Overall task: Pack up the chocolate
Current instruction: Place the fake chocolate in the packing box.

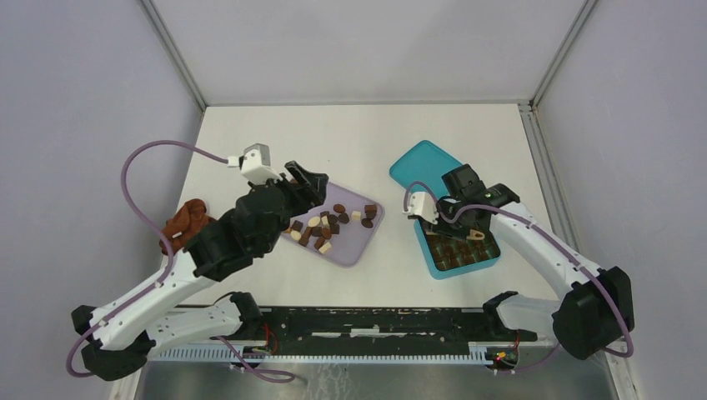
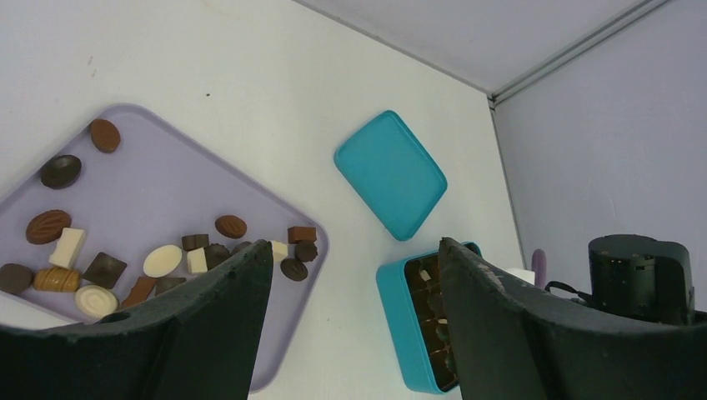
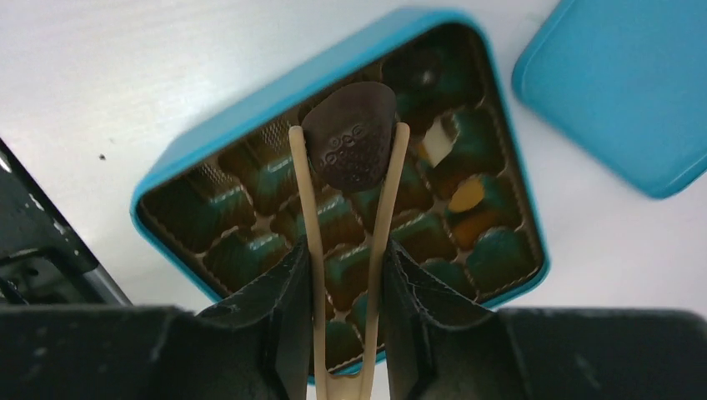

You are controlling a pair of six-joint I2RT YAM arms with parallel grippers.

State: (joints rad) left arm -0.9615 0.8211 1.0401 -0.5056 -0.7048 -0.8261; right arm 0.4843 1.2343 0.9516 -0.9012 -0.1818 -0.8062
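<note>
Many small chocolates [image 1: 333, 222], dark brown, light brown and white, are seen lying on a pale purple tray [image 1: 357, 243], left of the middle in the top view. The left pincer [image 1: 307, 177] is held over the tray's upper left end. Its state is best seen in the left wrist view: the two black fingers [image 2: 208, 325] are spread wide apart, and nothing is held between them.

It is best shown in the right wrist view that the right pincer [image 3: 346, 250] is closed on thin tan tweezers [image 3: 307, 217]. One dark piece [image 3: 350, 137] is pinched at the tips of the tweezers, over the open teal box [image 2: 390, 321]. Whether the piece touches the box cannot be told. The box is split into little cups, and pieces are seen in some of them.

A teal lid [image 1: 425, 167] is laid flat just above the box, close to it but not touching. A rust-brown cloth lump [image 1: 188, 221] is shown in the top view alone, at the left side, partly hidden by the left arm.

The bench [image 1: 367, 142] is white and plain. Grey-purple walls [image 1: 83, 83] are set at its back and sides. A black rail [image 1: 375, 321] is fixed along the bottom edge, between the two arm bases.
</note>
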